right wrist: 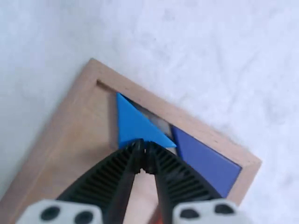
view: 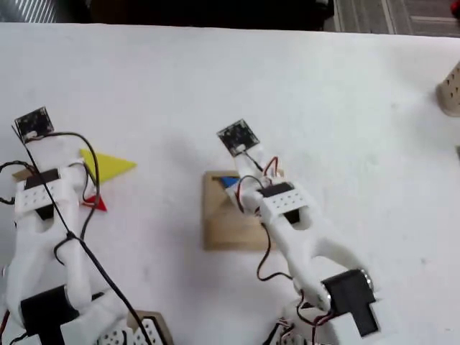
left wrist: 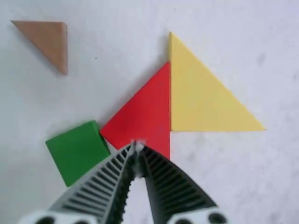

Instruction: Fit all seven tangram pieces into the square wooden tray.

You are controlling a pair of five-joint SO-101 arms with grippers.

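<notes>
My left gripper [left wrist: 137, 148] is shut on the middle of one edge of the red triangle [left wrist: 142, 116], which lies against the yellow triangle [left wrist: 201, 98] on the white table. A green square [left wrist: 77, 151] touches the red triangle's corner, and a tan triangle [left wrist: 46, 42] lies apart from them. Over the square wooden tray [right wrist: 154, 100], my right gripper [right wrist: 144, 150] is shut on the edge of a light blue triangle [right wrist: 133, 123] tilted into a corner. A dark blue piece [right wrist: 205, 163] lies flat in the tray beside it. From above, the tray [view: 223, 233] sits mid-table, the yellow triangle [view: 108, 165] at left.
A wooden pegged block [view: 451, 90] stands at the table's right edge. Another wooden piece [view: 154, 327] lies near the front by the left arm's base. Cables hang off both arms. Bare white table spreads across the far half.
</notes>
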